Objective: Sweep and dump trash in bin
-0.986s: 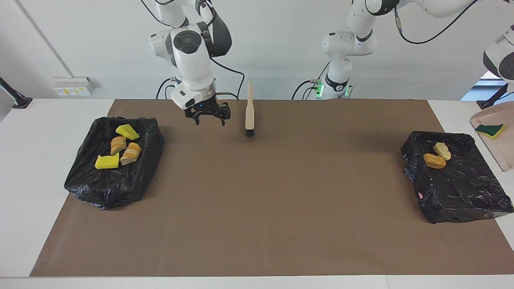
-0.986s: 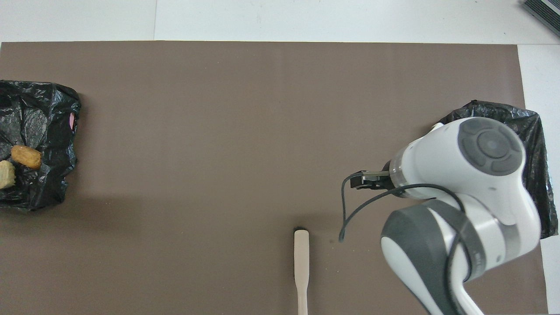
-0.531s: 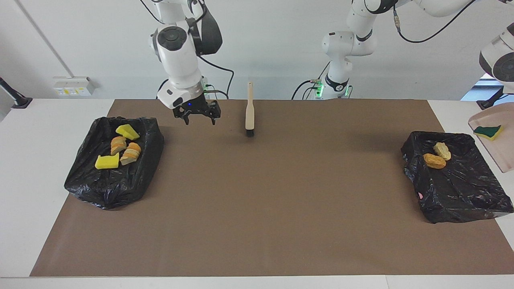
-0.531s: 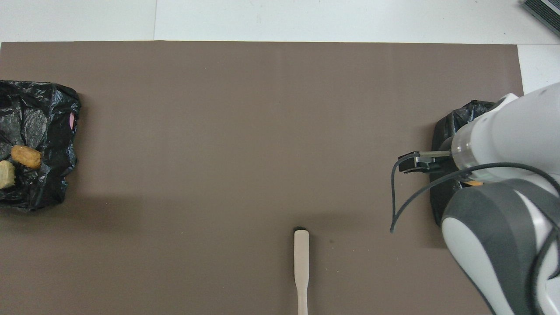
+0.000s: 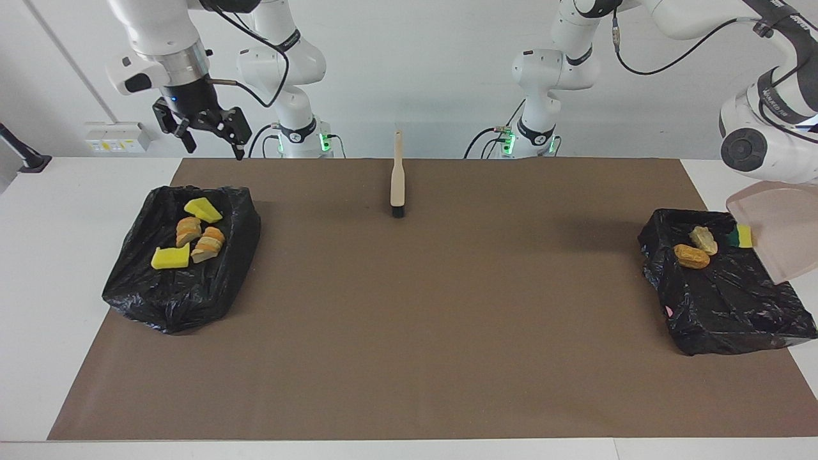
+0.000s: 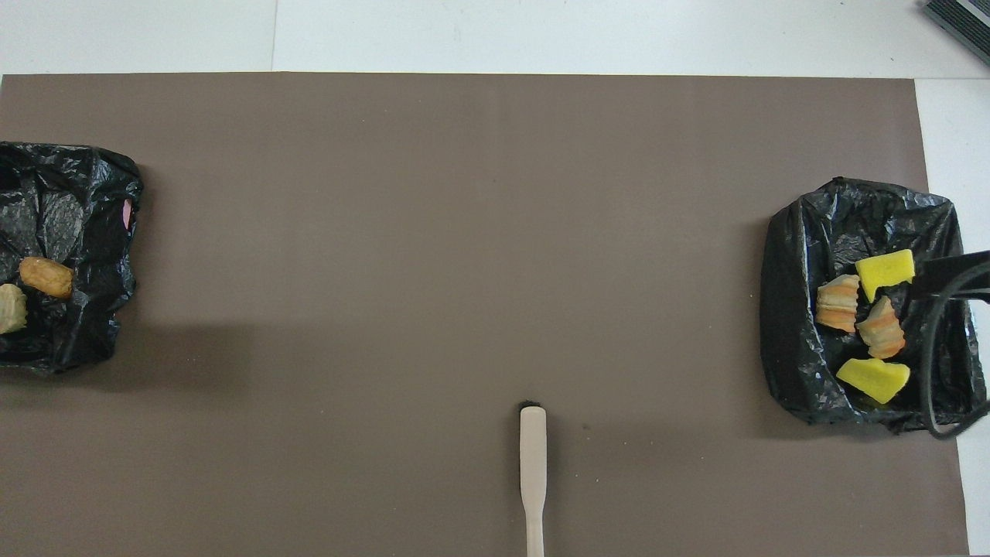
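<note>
On the table lies a big brown mat [image 5: 409, 332]. No trash is left on the mat. A black bin [image 5: 172, 300] sits at the right arm's end, and a second black bin [image 5: 735, 313] sits at the left arm's end.

Over the second bin the left arm holds the beige dustpan [image 5: 783, 233]. A second ago the pan was higher and flatter. Now it is tipped down, with its low edge right over the bin. The left claw is hidden by the pan, but it is squeezed tight on the dustpan.

The brush [image 5: 397, 182] lies alone on the mat, close to the robots, in the middle. Nobody holds it.

The right claw [image 5: 214, 144] was low beside the brush a second ago. Now it has gone up high over the first bin. Its fingers are spread wide and it holds nothing. I think its job is done.

The first bin holds two yellow sponge chunks [image 5: 170, 257] and two bread pieces [image 5: 209, 244]. The second bin holds a croissant bit [image 5: 691, 256] and a pale lump [image 5: 703, 239], touching each other.

The green-and-yellow sponge [image 5: 742, 236] has slid down to the pan's low lip. It looks like the last piece, and it seems about to drop in.
</note>
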Motion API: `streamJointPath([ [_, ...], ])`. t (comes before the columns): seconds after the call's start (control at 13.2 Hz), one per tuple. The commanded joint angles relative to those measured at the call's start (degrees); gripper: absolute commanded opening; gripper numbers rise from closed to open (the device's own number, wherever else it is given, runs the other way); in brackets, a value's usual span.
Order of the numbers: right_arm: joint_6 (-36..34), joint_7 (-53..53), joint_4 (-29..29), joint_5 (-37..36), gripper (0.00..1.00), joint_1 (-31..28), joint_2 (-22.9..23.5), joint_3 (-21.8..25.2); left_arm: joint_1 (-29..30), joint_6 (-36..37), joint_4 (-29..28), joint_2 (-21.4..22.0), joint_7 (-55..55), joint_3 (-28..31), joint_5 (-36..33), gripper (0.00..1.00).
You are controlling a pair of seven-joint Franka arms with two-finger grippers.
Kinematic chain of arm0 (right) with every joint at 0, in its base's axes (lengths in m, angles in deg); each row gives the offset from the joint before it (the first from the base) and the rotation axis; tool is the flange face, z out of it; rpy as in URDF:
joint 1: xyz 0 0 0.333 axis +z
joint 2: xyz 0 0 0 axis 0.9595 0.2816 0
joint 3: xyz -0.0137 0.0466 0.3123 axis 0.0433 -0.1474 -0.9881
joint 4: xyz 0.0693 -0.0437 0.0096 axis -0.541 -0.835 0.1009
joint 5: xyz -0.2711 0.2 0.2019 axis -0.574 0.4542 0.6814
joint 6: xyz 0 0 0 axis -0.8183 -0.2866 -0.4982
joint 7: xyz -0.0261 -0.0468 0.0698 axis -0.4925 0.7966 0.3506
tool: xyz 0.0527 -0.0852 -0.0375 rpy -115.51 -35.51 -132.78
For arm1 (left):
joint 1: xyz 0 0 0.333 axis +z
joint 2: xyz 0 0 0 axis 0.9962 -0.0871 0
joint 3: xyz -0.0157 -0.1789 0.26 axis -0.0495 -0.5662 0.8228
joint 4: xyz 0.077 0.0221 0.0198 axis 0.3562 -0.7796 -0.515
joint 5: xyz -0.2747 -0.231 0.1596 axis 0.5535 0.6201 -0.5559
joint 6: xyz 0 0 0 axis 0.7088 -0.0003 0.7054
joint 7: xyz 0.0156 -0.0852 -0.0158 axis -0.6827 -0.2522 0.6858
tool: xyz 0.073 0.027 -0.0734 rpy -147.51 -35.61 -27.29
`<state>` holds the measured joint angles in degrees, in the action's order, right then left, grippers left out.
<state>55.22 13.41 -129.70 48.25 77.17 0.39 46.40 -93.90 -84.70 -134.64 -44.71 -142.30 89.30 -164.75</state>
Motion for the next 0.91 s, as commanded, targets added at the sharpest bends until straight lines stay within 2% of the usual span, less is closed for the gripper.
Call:
streamJointPath([
  [0.0,-0.47,2.07,-0.91,0.54,1.00,0.26,-0.70,-0.17,-0.94,2.76,0.45,2.95,0.14,-1.02,-0.29,0.00],
  [0.15,0.24,2.95,-0.48,0.63,1.00,0.26,-0.35,-0.08,-0.85,4.70,-0.07,5.06,0.14,-3.74,1.02,0.00],
  [0.38,-0.47,3.74,-0.47,0.63,1.00,0.43,-0.35,-0.26,-0.76,6.28,0.45,7.08,0.23,-6.29,6.99,0.00],
  [0.53,-0.29,3.83,-0.39,2.20,1.00,0.26,-0.26,0.09,-0.76,7.78,0.45,7.09,0.49,-8.48,10.76,0.00],
  [0.83,-0.20,3.92,-0.65,2.66,1.00,-0.27,-0.61,0.36,-0.94,9.01,3.35,5.78,3.46,-10.60,28.06,0.00],
])
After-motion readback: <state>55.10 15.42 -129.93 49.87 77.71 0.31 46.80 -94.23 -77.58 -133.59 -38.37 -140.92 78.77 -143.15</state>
